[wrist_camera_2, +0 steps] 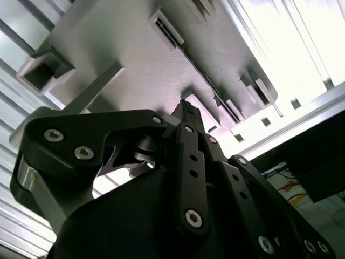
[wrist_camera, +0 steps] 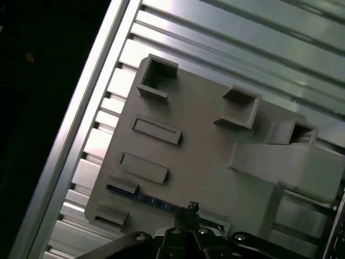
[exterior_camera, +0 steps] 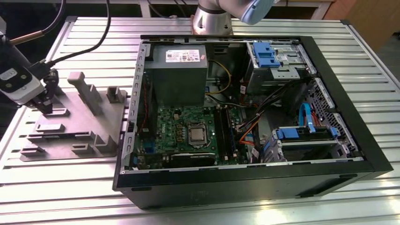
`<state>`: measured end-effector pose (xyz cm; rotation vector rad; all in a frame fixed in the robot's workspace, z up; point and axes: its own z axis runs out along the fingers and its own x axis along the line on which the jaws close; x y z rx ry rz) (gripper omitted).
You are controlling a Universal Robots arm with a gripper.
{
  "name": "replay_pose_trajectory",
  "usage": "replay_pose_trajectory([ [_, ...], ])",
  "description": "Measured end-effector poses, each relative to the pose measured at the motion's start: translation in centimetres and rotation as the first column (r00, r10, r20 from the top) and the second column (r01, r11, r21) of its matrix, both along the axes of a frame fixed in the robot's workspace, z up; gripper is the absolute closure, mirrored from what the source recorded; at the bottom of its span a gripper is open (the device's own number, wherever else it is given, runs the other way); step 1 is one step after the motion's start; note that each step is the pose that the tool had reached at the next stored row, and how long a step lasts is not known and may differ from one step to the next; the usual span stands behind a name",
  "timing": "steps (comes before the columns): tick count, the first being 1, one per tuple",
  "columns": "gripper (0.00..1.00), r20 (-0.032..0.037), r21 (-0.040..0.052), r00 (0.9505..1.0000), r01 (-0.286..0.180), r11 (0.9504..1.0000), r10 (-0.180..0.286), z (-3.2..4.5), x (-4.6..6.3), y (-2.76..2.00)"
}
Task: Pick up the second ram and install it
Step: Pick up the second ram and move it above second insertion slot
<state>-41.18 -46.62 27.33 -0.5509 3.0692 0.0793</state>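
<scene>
**Hovering over the second ram on the grey tray**

Reaching down with the gripper (exterior_camera: 47,111) to the grey tray (exterior_camera: 69,123) at the exterior view's left. Resting that tray on the ribbed metal table (exterior_camera: 62,187), just beside the open computer case (exterior_camera: 250,183). Pressing the fingertips (wrist_camera_2: 186,116) close together, showing no gap between them in the second wrist view. Hovering over the thin upper edge of the second ram (wrist_camera: 143,198) in the first wrist view, somewhere near the middle of its length. Showing the ram as a long blue-green strip, poking out on both sides of the black tips. Standing on its edge in a long narrow slot of the tray, near one rim, beside a small raised block (wrist_camera: 112,215). Sitting low in that slot, not lifted out. Sitting well apart from the green board (exterior_camera: 181,124) and the long black slot rails (exterior_camera: 224,136) inside the case. Sharing the tray with some square pockets (wrist_camera: 156,75) and a tall upright post (exterior_camera: 84,91). Reaching in with the arm from the left edge of the exterior view.
</scene>
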Motion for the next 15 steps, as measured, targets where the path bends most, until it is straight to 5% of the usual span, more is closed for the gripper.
replay_pose_trajectory([
  [4,0.90,0.0000,0.0000,0.9974,-0.072,0.9974,0.072,-0.19,0.00,0.00],
  [8,0.90,0.0000,0.0000,0.9894,-0.145,0.9894,0.145,-0.41,0.00,0.00],
  [15,0.90,0.0000,0.0000,0.9631,-0.269,0.9631,0.269,-0.79,0.00,0.00],
])
